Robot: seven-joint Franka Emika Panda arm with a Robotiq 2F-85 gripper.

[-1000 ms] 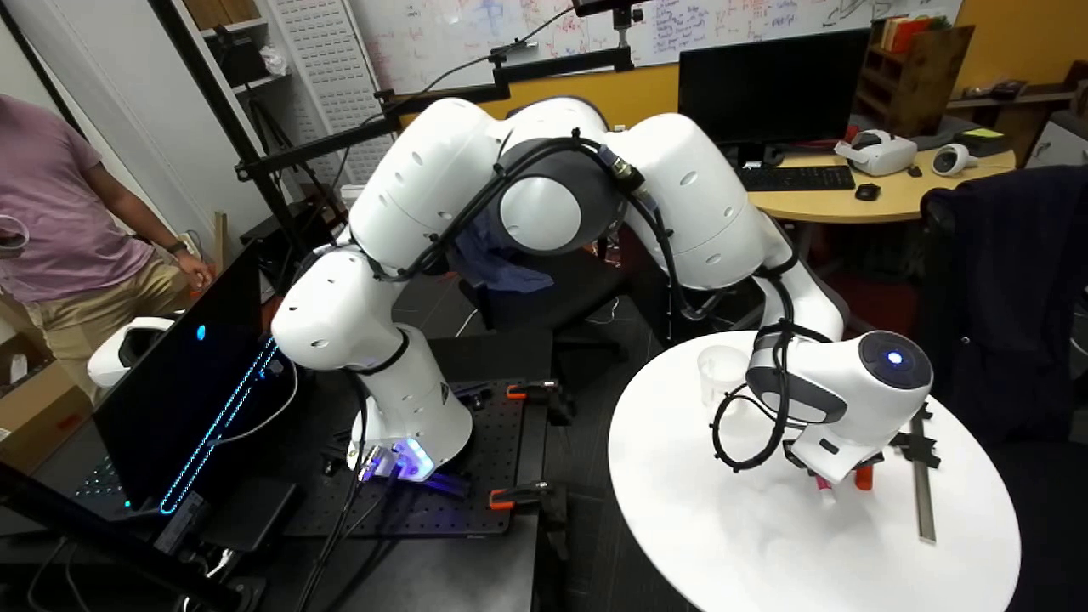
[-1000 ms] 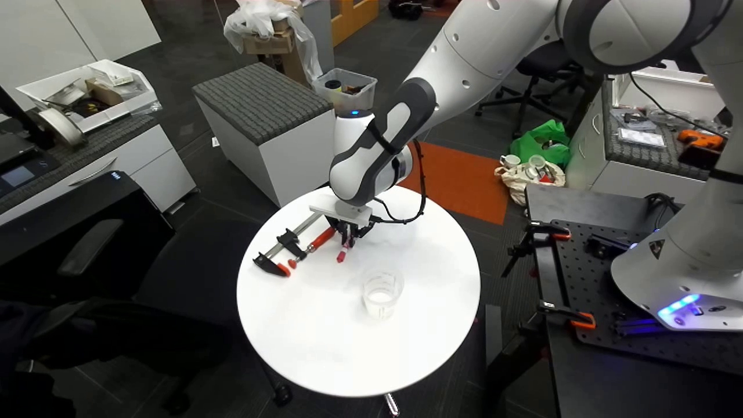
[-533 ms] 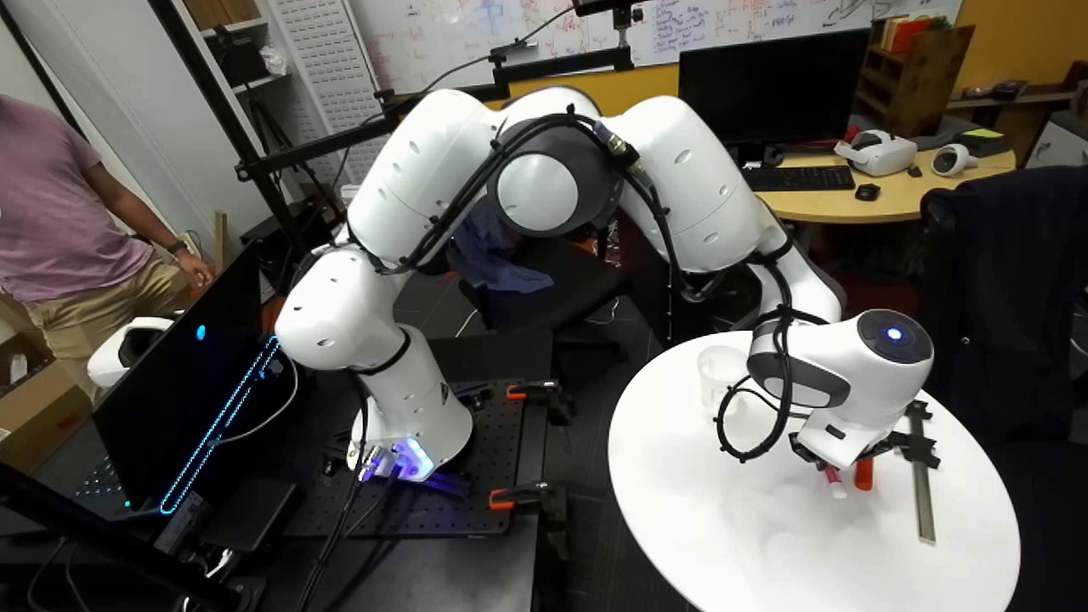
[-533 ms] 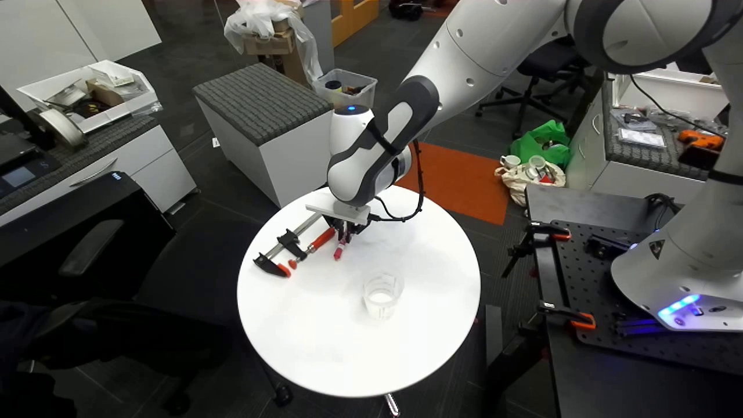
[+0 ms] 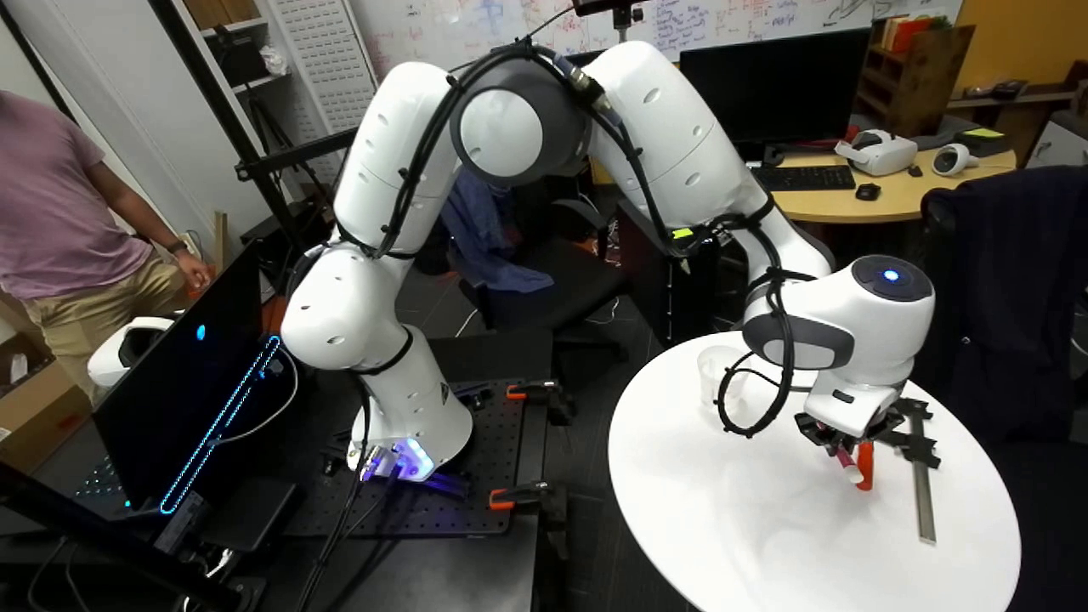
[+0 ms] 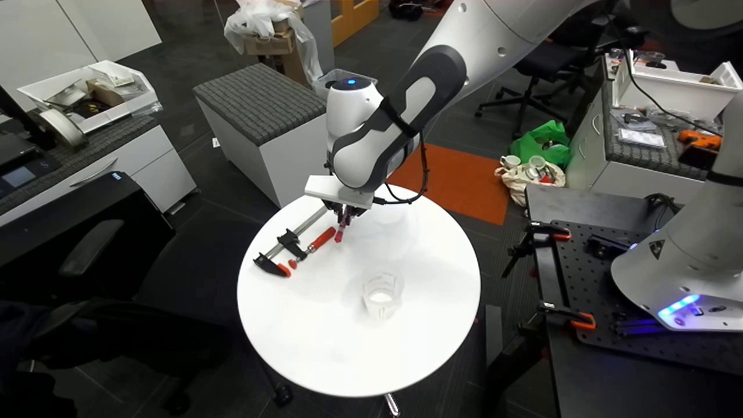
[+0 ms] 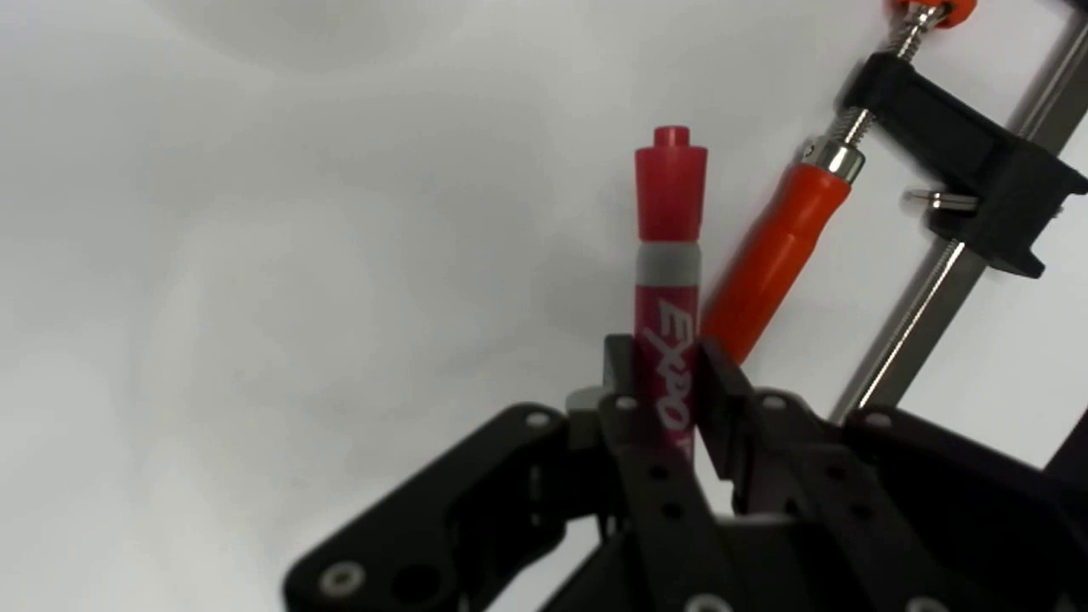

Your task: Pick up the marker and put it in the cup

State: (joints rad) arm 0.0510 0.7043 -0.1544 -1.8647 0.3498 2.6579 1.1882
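I have the marker (image 7: 671, 200) pinched by its barrel in my gripper (image 7: 670, 365). Only the wrist view lets me read "Expo" on it; its whitish end (image 5: 853, 476), hidden there, shows in an exterior view. In both exterior views the clear cup (image 6: 382, 295) stands on the white table (image 6: 325, 342), well apart from the marker.

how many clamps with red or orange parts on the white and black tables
3: a red-handled metal bar clamp on the round white table; a black, orange-tipped clamp and a matching clamp along the edge of the black table. Others may be hidden.
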